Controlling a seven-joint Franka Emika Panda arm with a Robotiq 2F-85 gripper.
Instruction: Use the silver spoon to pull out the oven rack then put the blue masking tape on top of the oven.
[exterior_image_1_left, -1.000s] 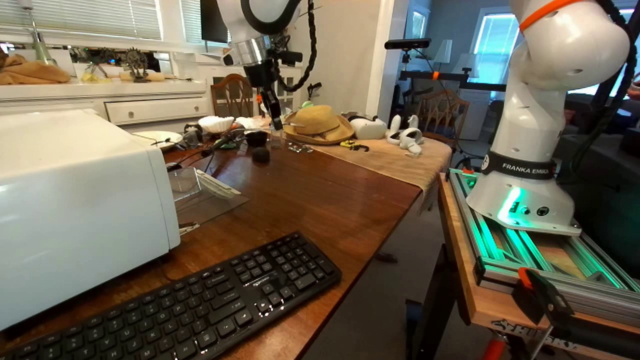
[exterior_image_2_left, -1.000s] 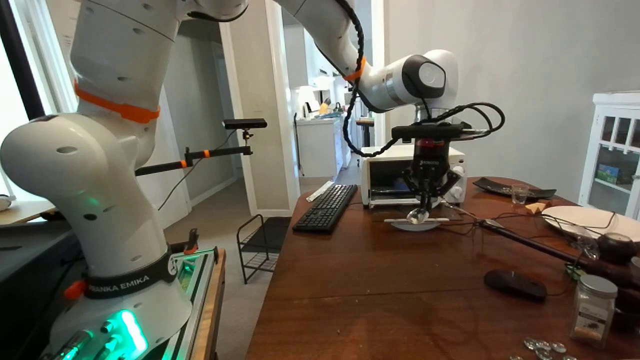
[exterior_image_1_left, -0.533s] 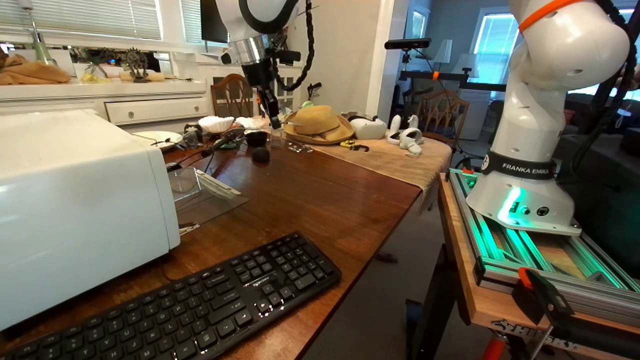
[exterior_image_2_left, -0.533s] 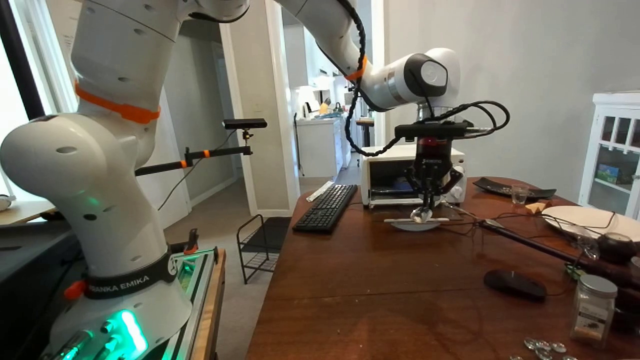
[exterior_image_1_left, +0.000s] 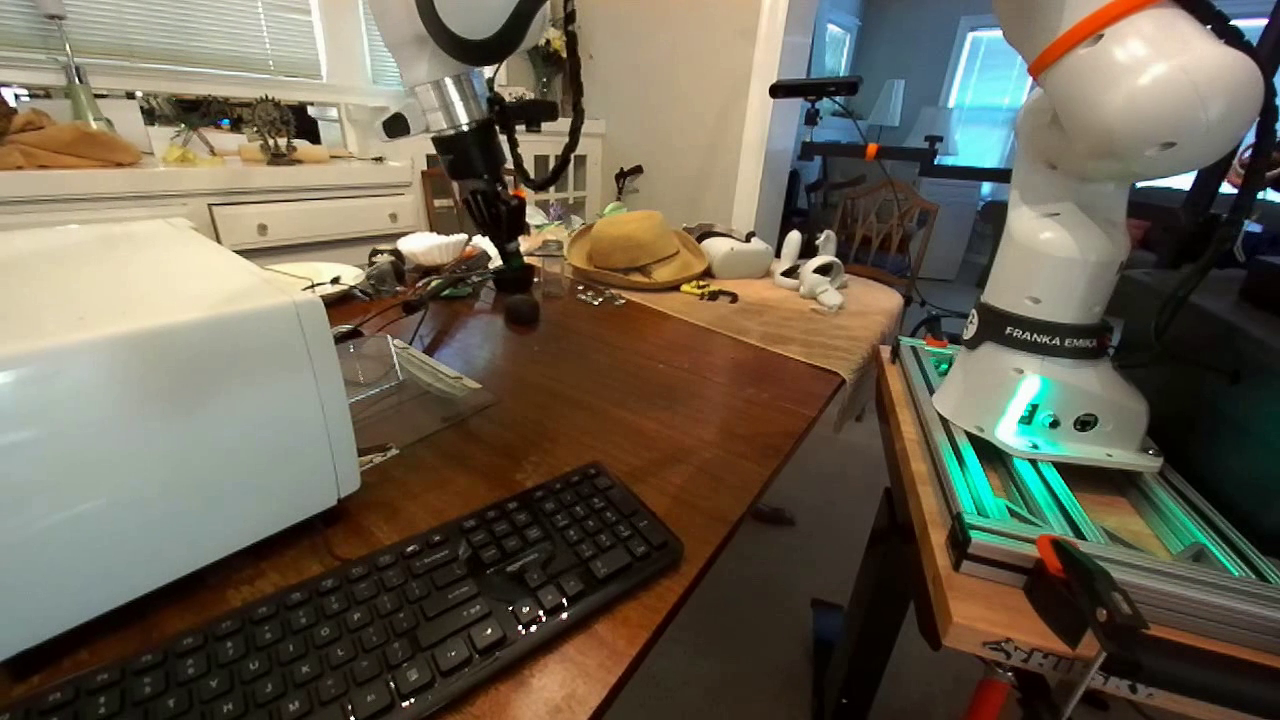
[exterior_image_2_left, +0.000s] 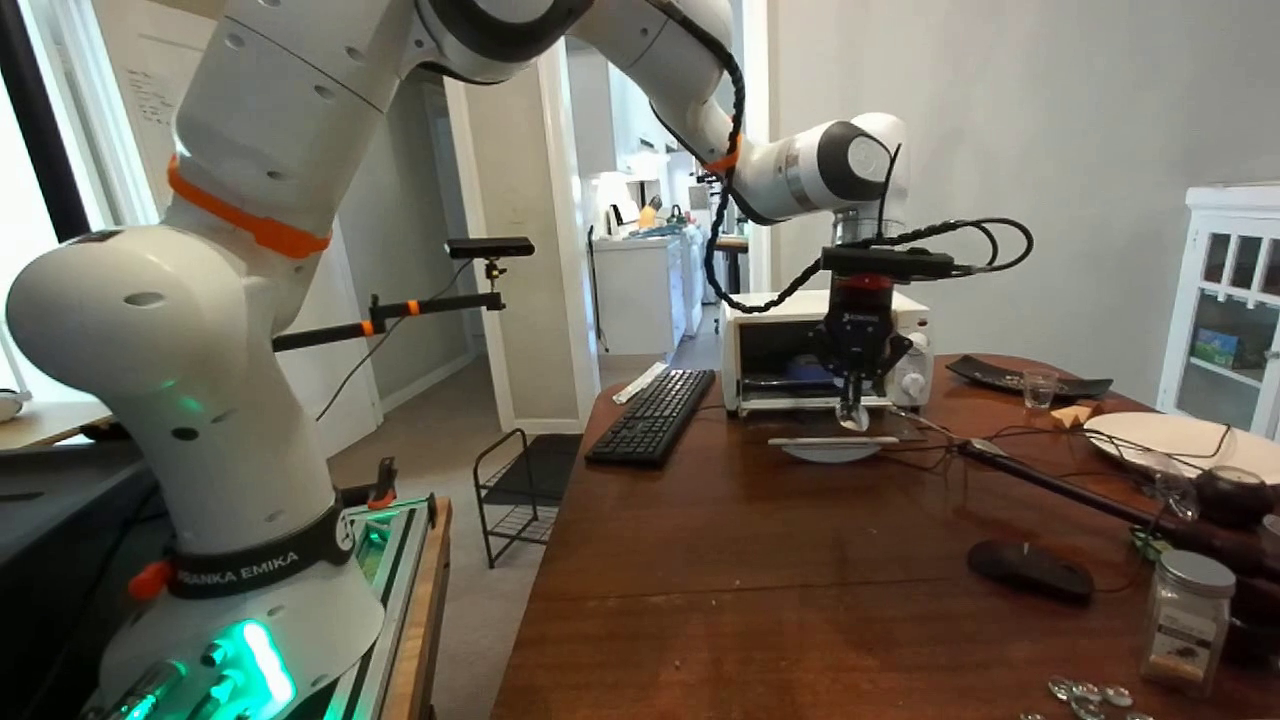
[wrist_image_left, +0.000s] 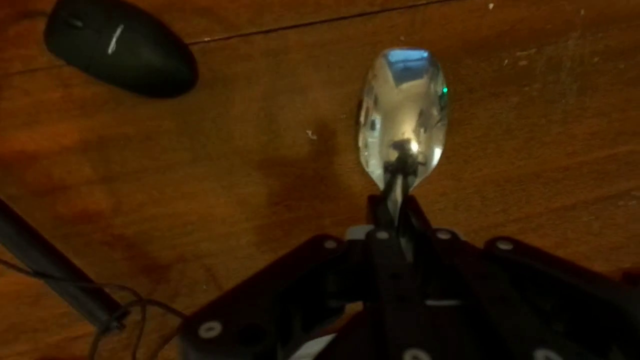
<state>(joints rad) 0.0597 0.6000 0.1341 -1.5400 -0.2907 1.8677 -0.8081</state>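
1. Pinching the silver spoon (wrist_image_left: 404, 120) near its bowl, with the gripper (wrist_image_left: 394, 207) closed tight on the handle.
2. Shifted closer to the oven (exterior_image_1_left: 160, 420) than a moment ago, in both exterior views.
3. Hanging over the table (exterior_image_2_left: 720, 560), in front of the oven.

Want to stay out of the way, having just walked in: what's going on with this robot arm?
The robot arm has its gripper shut on the handle of a silver spoon, bowl outward. It holds it over the wooden table, apart from a white toaster oven whose glass door is folded down. A blue thing, possibly the masking tape, shows inside the oven, though too dim to be sure. At this moment the spoon is pulling at nothing.
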